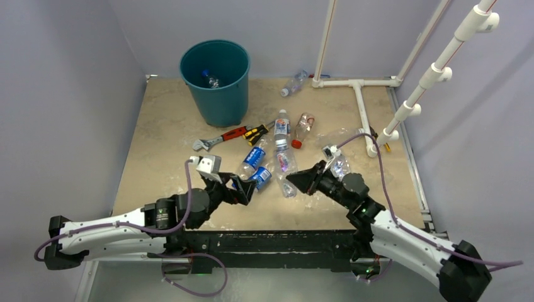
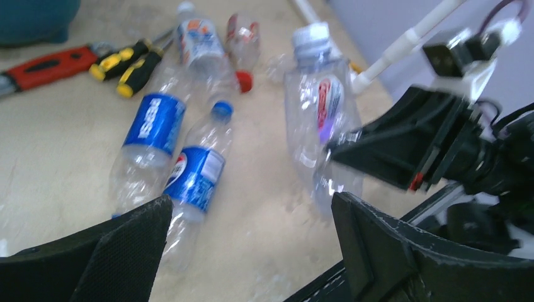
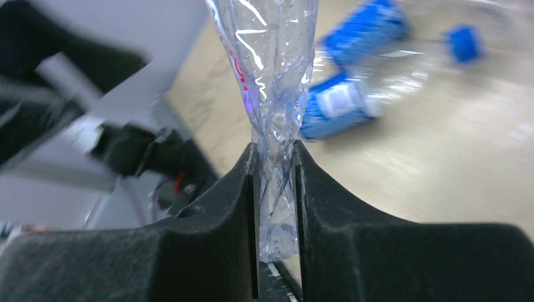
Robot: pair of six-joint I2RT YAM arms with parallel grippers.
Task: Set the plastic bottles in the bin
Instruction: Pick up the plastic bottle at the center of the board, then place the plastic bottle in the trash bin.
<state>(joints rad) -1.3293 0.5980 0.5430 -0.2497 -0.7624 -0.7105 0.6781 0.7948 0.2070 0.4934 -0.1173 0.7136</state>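
Grips a clear bottle (image 3: 271, 75) with the right hand (image 3: 276, 163), fingers drawn narrow on the crumpled base so the plastic buckles between them. Points that bottle's long axis straight away from the hand toward the far edge of the worktop (image 1: 164, 138), white cap farthest out. Keeps the body well clear of the worktop. Holds the left hand (image 2: 250, 207) wide and empty, near two blue-labelled bottles (image 2: 182, 157) lying side by side. Places the bin (image 1: 217, 94) at the far left, well apart from both hands, with a lone bottle (image 1: 210, 78) inside. Judging by that layout, calls for a lift and a long diagonal carry leftward past the tools, with the left arm sitting nearer the bin than the right.
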